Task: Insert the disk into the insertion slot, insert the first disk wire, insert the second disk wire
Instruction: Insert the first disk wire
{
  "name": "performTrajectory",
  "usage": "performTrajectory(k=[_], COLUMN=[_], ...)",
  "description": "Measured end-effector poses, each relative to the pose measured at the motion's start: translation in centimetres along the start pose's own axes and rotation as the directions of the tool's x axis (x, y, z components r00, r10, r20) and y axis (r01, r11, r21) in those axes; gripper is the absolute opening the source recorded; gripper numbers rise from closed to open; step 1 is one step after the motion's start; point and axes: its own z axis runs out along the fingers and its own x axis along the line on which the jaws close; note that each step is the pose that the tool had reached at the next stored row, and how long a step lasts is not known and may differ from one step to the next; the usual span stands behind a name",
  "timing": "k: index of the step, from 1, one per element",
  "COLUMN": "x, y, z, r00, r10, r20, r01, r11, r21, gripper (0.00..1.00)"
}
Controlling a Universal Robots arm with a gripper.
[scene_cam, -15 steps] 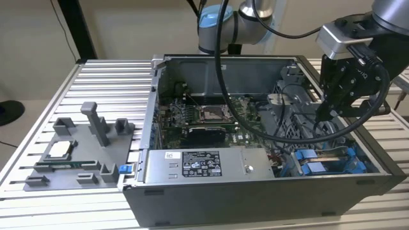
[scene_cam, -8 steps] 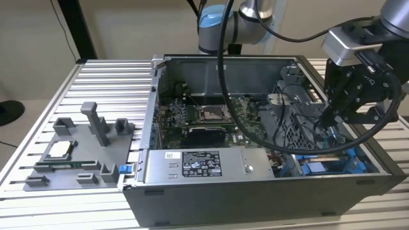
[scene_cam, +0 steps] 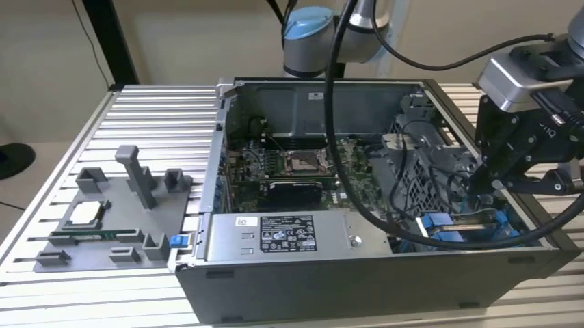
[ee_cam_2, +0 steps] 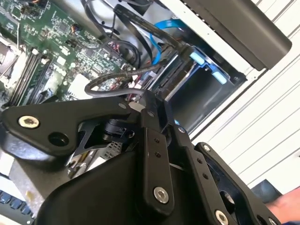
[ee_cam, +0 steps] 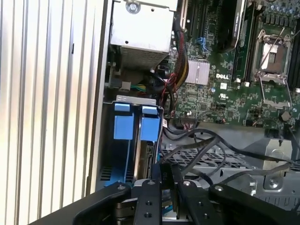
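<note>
Cables [ee_cam_2: 150, 28] (black) crowd gripper [ee_cam: 166, 168] beside insertion slot [ee_cam: 136, 100].

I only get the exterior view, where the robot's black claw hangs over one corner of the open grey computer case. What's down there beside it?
Observer: In the first wrist view, the black gripper is close to a grey metal drive bay, which has two bright blue plastic tabs side by side at its end.
Operator: Any wires around that spot?
Observer: Yes. In the second wrist view, a thin light-blue cable curves down next to the bay.
</note>
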Motion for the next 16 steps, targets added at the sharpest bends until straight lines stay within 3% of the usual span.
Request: performTrajectory(k=[7, 16], x=[1.12, 1.21], y=[-0.79, -0.93], z=[0.05, 0.07], r00=[1.0, 1.0], r10=[0.0, 0.0], r20=[-0.0001, -0.0001], r01=[0.0, 0.0], r11=[1.0, 1.0], r21=[-0.0011, -0.0016], gripper=[0.0, 0.0])
